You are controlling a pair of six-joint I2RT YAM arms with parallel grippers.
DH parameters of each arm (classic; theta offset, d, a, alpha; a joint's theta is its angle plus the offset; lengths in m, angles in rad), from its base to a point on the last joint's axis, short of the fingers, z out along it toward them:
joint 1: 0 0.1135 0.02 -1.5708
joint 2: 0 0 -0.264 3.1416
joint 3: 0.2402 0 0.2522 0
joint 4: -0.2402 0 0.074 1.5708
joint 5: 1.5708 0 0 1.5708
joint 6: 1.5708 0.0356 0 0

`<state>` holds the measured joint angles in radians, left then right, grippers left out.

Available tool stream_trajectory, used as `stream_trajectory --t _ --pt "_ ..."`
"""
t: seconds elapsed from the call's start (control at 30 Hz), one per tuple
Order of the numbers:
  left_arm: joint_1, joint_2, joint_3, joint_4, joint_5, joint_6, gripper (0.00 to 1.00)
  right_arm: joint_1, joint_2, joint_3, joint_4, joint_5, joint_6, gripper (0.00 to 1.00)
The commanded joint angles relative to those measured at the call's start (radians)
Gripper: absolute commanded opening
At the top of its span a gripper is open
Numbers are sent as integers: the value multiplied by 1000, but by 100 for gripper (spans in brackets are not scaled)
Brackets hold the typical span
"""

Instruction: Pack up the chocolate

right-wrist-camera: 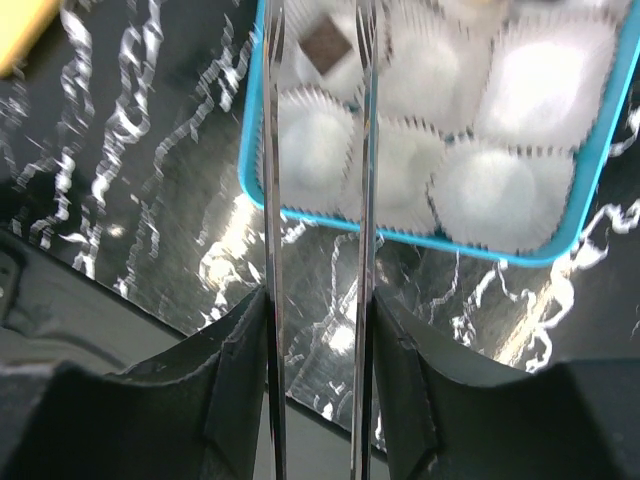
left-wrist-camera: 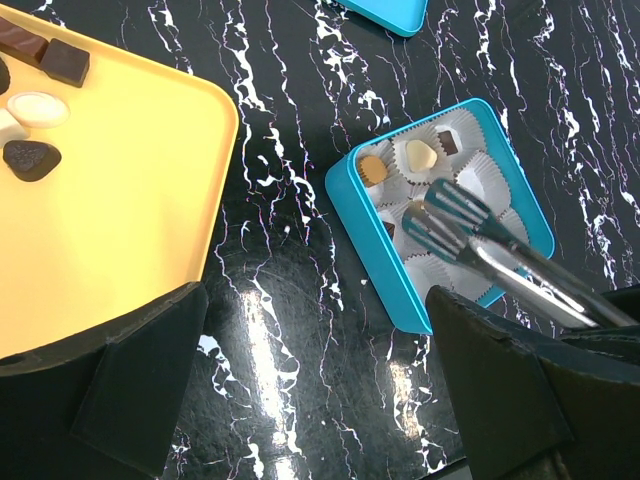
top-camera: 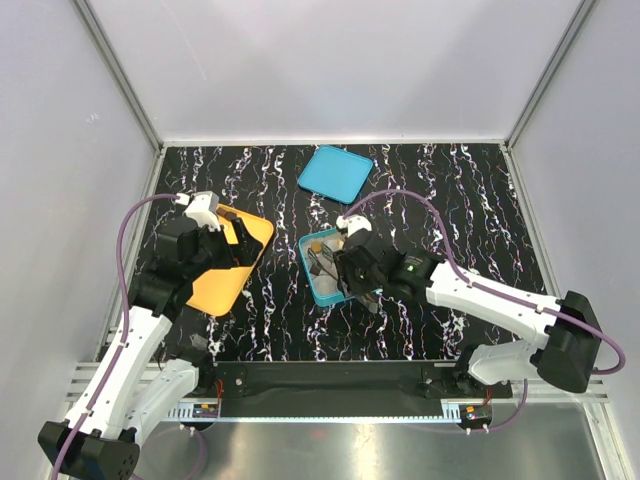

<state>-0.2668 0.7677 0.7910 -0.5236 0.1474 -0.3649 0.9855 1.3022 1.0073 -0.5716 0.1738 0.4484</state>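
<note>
Several chocolates lie on the yellow tray: a dark square, a cream oval and a dark heart shape. The blue box holds white paper cups. Three cups carry a tan piece, a cream piece and a dark piece. My left gripper is open and empty, above the yellow tray. My right gripper holds metal tongs. The tong arms stand apart over the box, either side of a dark square chocolate in a cup.
The blue lid lies on the black marbled table behind the box. The yellow tray sits at the left under my left arm. Grey walls close the table on three sides.
</note>
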Motion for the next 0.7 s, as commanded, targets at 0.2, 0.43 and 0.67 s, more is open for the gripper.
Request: stream_trajectory --t 0.2,0.43,0.67 --pt "3 5 27 40 21 18 99 1 156 211 116 24 -123 49" --pt "3 8 62 22 -28 4 99 1 359 283 366 -36 -241 51" --pt "5 91 255 -87 -178 -63 99 2 547 358 555 -170 -249 52"
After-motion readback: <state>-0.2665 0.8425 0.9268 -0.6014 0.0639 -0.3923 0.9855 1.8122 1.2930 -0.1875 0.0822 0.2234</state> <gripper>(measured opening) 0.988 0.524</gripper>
